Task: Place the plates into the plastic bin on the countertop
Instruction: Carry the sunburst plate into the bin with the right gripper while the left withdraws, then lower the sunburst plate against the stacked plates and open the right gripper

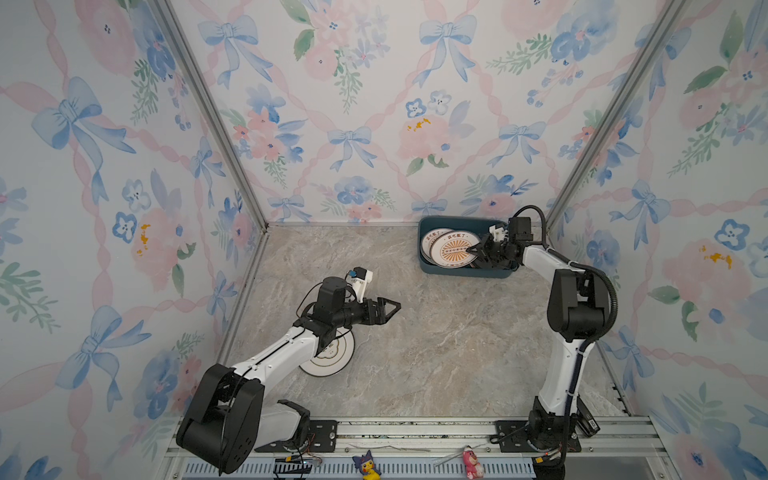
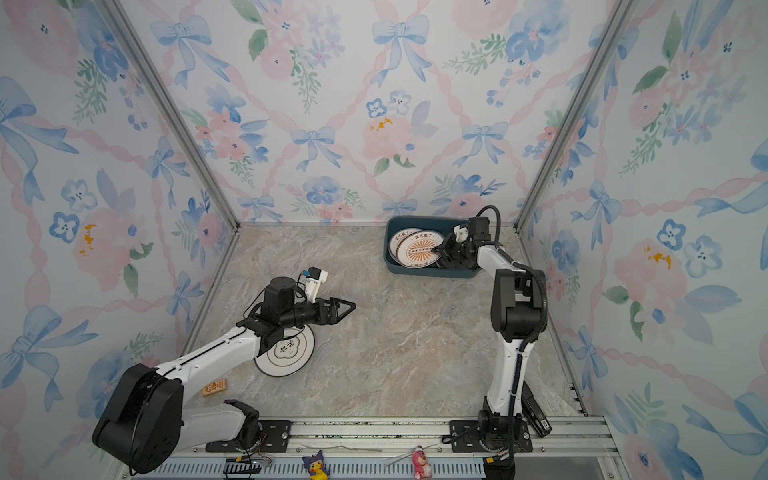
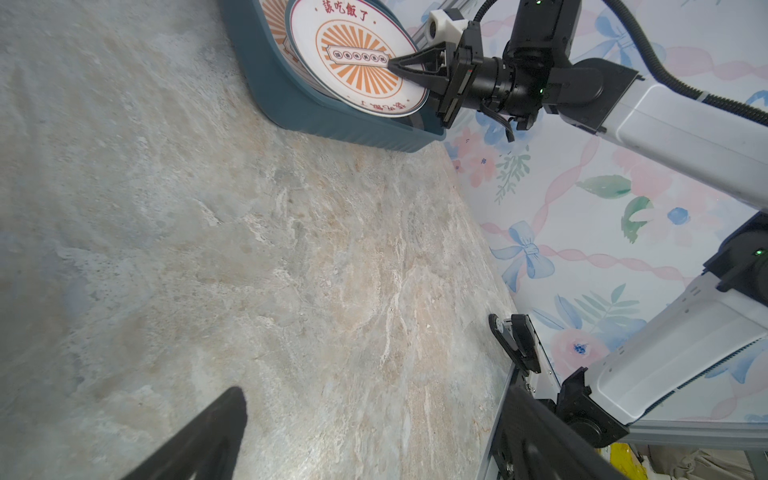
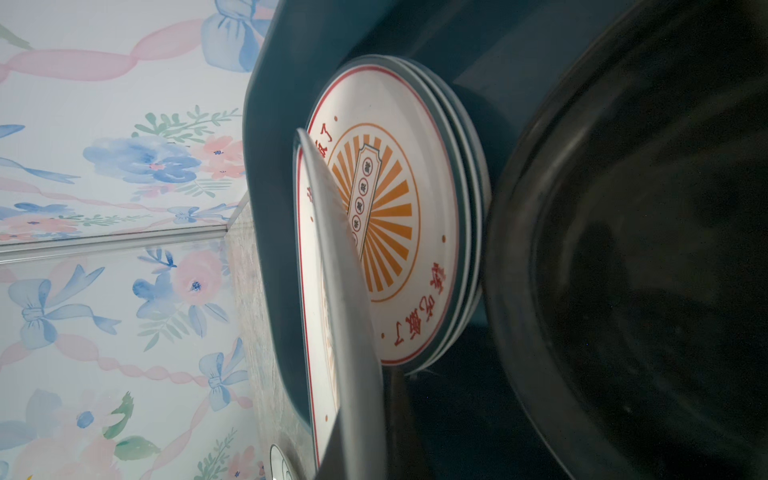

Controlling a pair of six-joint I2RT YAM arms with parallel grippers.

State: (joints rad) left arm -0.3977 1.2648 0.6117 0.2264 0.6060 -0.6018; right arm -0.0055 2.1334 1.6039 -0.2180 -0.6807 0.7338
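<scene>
TOP: right gripper [image 1: 471, 250] clamped on tilted white round sunburst plate [image 1: 451, 249] inside dark teal rectangular plastic bin [image 1: 465, 275], far right; left gripper [image 1: 392, 309] spread wide, empty, over marble bench [image 1: 415, 353]; white round cloud-emblem plate [image 1: 332, 363] behind it, near-left, left arm nearer | LEFT WRIST: right gripper pinches the plate's rim | RIGHT WRIST: held plate leans over stacked sunburst plates [image 4: 399, 232]

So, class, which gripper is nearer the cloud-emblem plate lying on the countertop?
Left. The left gripper hangs open close beside the cloud-emblem plate; the right gripper is far off at the plastic bin, shut on a sunburst plate.
</scene>
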